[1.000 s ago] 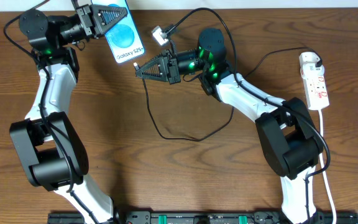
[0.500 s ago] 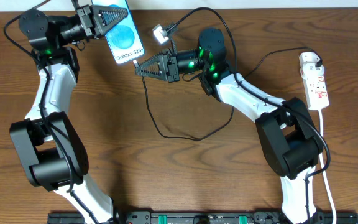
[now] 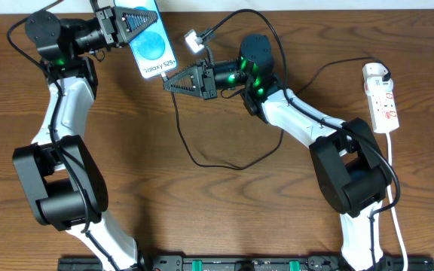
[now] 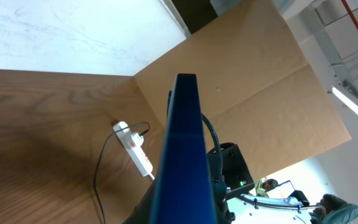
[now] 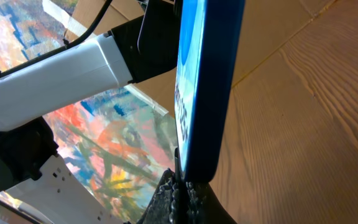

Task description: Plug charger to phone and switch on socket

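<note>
Phone [image 3: 151,47]: held above the far left of the worktop [image 3: 239,218], clamped at its upper end in the left claw [image 3: 143,16].
Long axis: from the left claw slantwise toward the right claw [image 3: 166,84], with the lower short edge facing that claw.
Right claw: fingers pressed together, with the thin cable of the charger [image 3: 183,143] running up into them; the plug tip itself can be made out at the fingertips.
Deciding relation: the phone's lower edge lies just beyond the right claw's tips, almost in line with them, so a short push along that axis is judged to be needed.
Nearer arm: the right, for both phone port and socket [image 3: 381,102].
Overhead view: the white adapter [image 3: 194,41] is shown plugged into the socket.
Right wrist view: the phone [image 5: 207,87] is seen edge-on directly above the claw [image 5: 182,186]; contact cannot be told.
Left wrist view: the phone [image 4: 182,155] is shown edge-on, with the socket [image 4: 138,149] far beyond it.
</note>
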{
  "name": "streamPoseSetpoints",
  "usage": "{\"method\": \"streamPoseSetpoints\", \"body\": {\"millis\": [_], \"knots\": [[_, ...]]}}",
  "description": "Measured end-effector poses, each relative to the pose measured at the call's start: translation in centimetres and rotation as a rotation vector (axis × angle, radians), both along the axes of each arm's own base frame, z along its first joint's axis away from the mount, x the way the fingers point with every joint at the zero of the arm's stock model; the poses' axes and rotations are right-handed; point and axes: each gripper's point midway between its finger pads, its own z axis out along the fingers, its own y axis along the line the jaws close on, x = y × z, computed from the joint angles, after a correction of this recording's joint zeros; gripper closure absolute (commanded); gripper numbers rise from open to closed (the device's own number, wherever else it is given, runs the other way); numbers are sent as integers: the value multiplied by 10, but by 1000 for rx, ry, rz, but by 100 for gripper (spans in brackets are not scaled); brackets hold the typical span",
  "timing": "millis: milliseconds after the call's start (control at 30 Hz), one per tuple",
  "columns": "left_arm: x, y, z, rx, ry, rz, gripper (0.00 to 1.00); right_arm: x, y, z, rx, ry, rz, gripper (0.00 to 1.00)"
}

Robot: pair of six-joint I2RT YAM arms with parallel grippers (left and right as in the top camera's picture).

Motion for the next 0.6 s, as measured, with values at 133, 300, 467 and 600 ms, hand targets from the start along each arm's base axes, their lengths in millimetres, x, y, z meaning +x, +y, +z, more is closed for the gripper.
{"method": "streamPoseSetpoints", "body": {"millis": [133, 300, 467, 600], "knots": [[0, 0, 0, 0, 1, 0, 93, 0, 0, 0, 0, 0, -1, 99], [0, -2, 0, -2, 3, -3, 93, 0, 0, 0, -2, 8, -1, 99], [-1, -10, 0, -2, 2, -18, 93, 0, 0, 0, -3, 18, -2, 99], [-1, -10, 0, -2, 2, -20, 93, 0, 0, 0, -4, 22, -1, 99]]}}
